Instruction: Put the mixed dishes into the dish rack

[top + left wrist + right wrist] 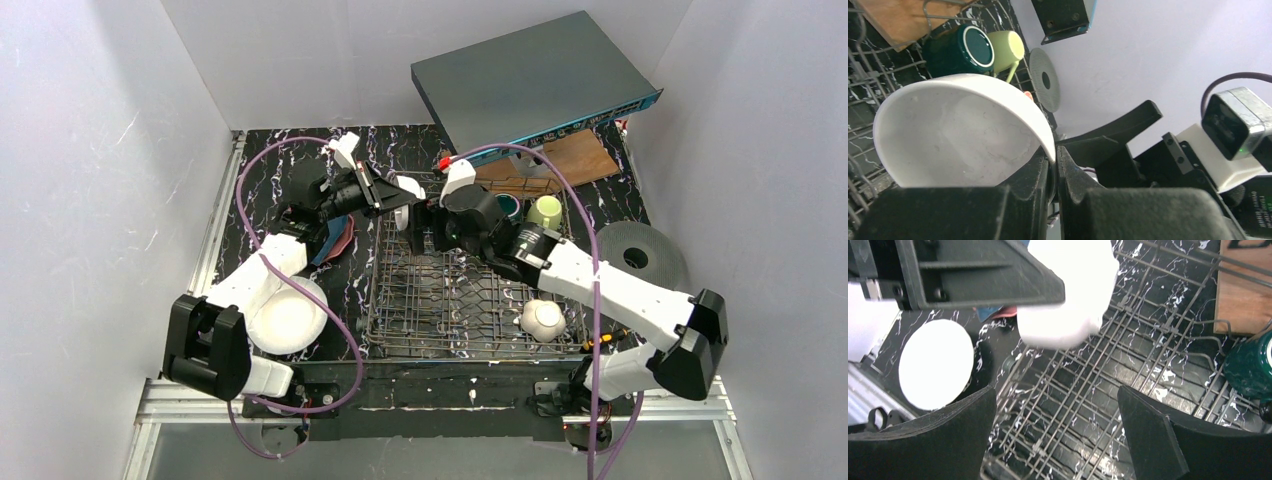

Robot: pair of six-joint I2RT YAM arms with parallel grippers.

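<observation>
Dish rack [470, 300]: grey wire; it lies under both claws.
In the rack: a dark teal mug [508, 205] and a light green mug [545, 212] sit side by side in the far corner, behind the right claw's wrist. An upturned bowl [543, 318] lies at the near right edge, beside the right forearm.
Left claw [1054, 161]: pinched tight on the rim of the white bowl [963, 135], the wall clamped between its fingers.
White bowl: plain, matte and tipped on its side, with its hollow facing back toward the left claw. It hangs over the rack's far left corner.
Right claw [1057, 390]: jaws spread wide with nothing between them. It is above the rack wires, with the white bowl just ahead of its fingertips.
Cream plate [285, 315]: on the table outside the rack, under the left forearm.
</observation>
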